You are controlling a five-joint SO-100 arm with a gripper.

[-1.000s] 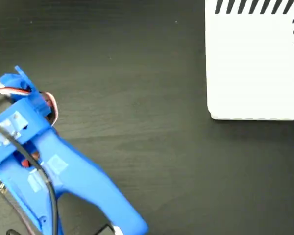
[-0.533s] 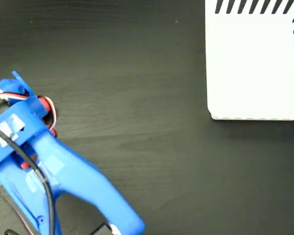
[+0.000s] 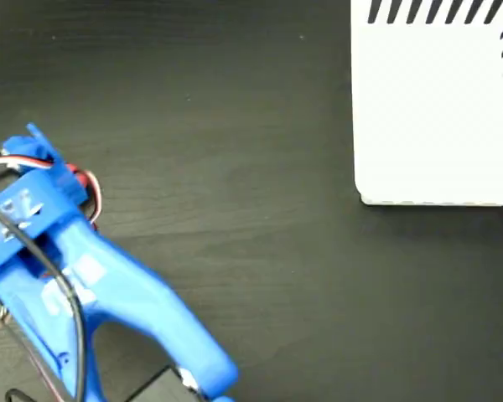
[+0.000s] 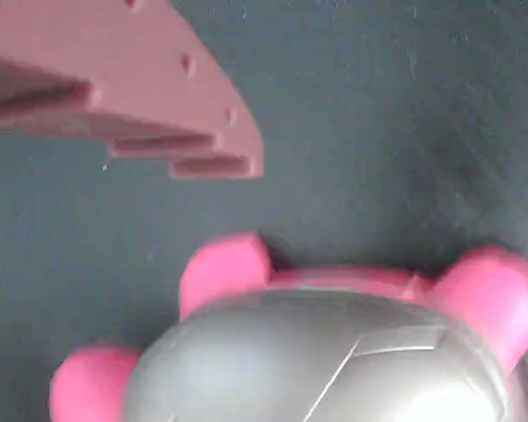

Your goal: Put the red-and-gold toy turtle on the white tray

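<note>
A blue robot arm (image 3: 92, 285) is leaning over the turtle (image 4: 334, 343) at nine o'clock on the dark counter (image 3: 235, 126), its gripper (image 3: 63, 180) covering the toy, grip state unclear; the white tray (image 3: 436, 109) is lying well apart at two o'clock.

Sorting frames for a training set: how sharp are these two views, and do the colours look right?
Wrist view: soft and close-up, the turtle blurred, its shell grey rather than gold, one end effector finger reddish. Fixed view: the white tray is crisp but washed out, the blue arm slightly smeared.
</note>
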